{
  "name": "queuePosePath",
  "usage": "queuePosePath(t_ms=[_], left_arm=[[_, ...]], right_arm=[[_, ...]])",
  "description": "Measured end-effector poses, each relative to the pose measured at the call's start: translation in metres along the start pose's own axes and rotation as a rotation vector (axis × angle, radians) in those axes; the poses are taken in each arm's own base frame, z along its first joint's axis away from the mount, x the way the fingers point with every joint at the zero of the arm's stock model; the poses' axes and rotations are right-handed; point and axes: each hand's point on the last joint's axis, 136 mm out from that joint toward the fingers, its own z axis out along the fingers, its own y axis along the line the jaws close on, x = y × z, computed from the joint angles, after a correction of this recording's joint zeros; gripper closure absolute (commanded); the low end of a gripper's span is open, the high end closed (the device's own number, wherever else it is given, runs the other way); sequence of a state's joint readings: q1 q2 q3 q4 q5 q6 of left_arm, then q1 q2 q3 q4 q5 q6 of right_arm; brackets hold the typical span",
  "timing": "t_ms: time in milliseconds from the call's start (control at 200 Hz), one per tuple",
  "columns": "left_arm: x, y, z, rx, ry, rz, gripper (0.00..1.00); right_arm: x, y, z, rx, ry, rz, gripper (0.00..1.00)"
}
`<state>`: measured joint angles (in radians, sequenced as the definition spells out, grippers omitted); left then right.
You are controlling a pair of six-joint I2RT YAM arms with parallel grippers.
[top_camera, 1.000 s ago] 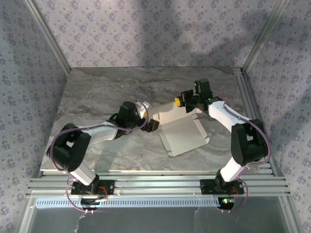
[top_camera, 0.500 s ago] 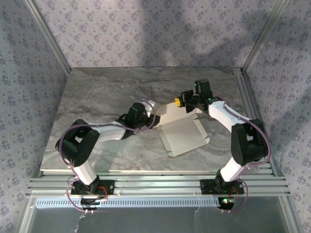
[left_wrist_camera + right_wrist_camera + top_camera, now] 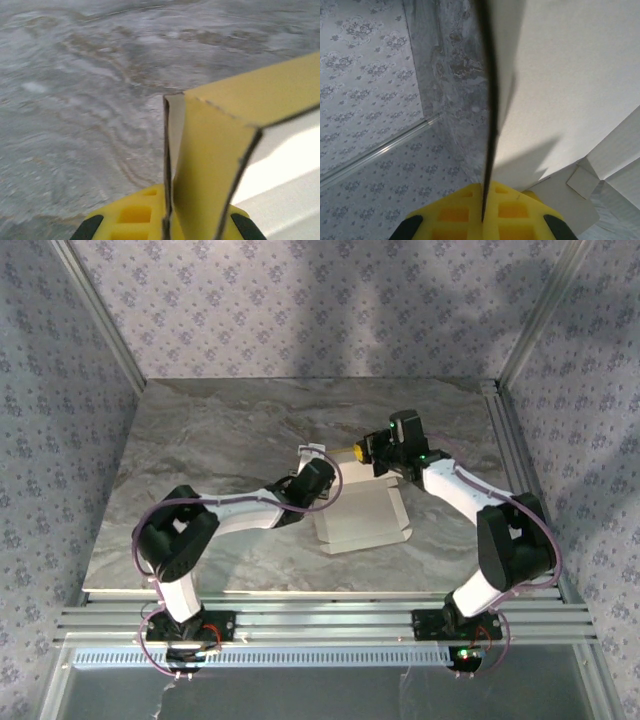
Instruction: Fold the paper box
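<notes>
My left gripper is closed down tight on a thin upright edge of the paper box. In the left wrist view the card stands edge-on between my two yellow fingers. Just right of that edge a yellow-faced flap rises and bends over at a crease, with the white side showing at the lower right. Behind it spreads the grey marbled desk.

My right gripper is likewise pinched shut on the box. The right wrist view has a dark card edge running straight up from between the fingers, and a broad white panel leans away to the right. A small tab and a folded corner lie near the bottom right. To the left of that edge are the patterned wall and a strip of desk.

The overhead camera adds the layout. The box sits a little right of the desk's middle, between my two arms. One white panel lies flat toward the near edge and a raised part stands along its far side. My left arm comes in at the box's far left corner and my right arm at its far edge. From above the card reads almost wholly white; its yellow face comes out plainly in the left wrist view.
</notes>
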<state>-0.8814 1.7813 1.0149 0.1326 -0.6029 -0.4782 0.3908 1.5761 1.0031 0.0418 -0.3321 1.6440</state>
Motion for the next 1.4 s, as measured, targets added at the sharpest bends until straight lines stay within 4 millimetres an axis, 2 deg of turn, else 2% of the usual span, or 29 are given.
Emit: queuePosePath(t_ms=[30,100,175,270,375,495,595,660,710,795,885,1004,1104,1169,1279,1399], left_arm=[[0.001,0.002,0.001,-0.028,-0.001,-0.004,0.98],[0.004,0.004,0.000,-0.068,-0.003,0.000,0.65],[0.011,0.009,-0.003,-0.093,0.001,0.020,0.44],[0.020,0.017,-0.008,-0.074,-0.005,0.001,0.32],[0.025,0.023,-0.028,-0.008,0.008,-0.006,0.24],[0.011,0.021,-0.053,0.097,-0.009,-0.043,0.23],[-0.017,0.021,-0.080,0.184,-0.053,-0.110,0.25],[-0.035,0.027,-0.093,0.230,-0.075,-0.179,0.30],[-0.049,0.039,-0.097,0.249,-0.084,-0.246,0.34],[-0.061,0.064,-0.095,0.246,-0.092,-0.337,0.38],[-0.055,0.086,-0.089,0.219,-0.068,-0.374,0.39],[-0.048,0.103,-0.083,0.201,-0.033,-0.395,0.41],[-0.050,0.114,-0.079,0.190,-0.033,-0.408,0.41],[-0.050,0.119,-0.076,0.189,-0.027,-0.411,0.42],[-0.045,0.120,-0.065,0.201,0.007,-0.407,0.43],[-0.036,0.115,-0.048,0.228,0.058,-0.379,0.47]], right_arm=[[0.002,-0.001,0.002,-0.009,-0.008,-0.002,1.00],[0.004,-0.002,0.004,-0.024,-0.018,-0.004,1.00],[0.003,-0.005,0.005,-0.022,-0.025,-0.009,1.00],[-0.001,-0.007,0.005,-0.030,-0.028,-0.037,1.00],[-0.001,-0.015,0.006,-0.050,-0.028,-0.095,1.00],[-0.004,-0.029,0.005,-0.068,-0.038,-0.136,1.00],[-0.008,-0.038,0.003,-0.090,-0.044,-0.157,1.00],[-0.010,-0.036,0.002,-0.115,-0.047,-0.182,1.00],[-0.011,-0.031,0.000,-0.147,-0.048,-0.211,1.00],[-0.010,-0.015,-0.005,-0.211,-0.051,-0.267,1.00],[-0.008,0.006,-0.012,-0.294,-0.057,-0.329,1.00],[-0.008,0.034,-0.015,-0.410,-0.059,-0.382,1.00],[-0.011,0.055,-0.006,-0.496,-0.043,-0.410,1.00],[-0.015,0.055,0.001,-0.519,-0.030,-0.413,1.00],[-0.025,0.043,0.013,-0.508,-0.006,-0.405,1.00],[-0.034,0.031,0.015,-0.502,0.011,-0.393,1.00]])
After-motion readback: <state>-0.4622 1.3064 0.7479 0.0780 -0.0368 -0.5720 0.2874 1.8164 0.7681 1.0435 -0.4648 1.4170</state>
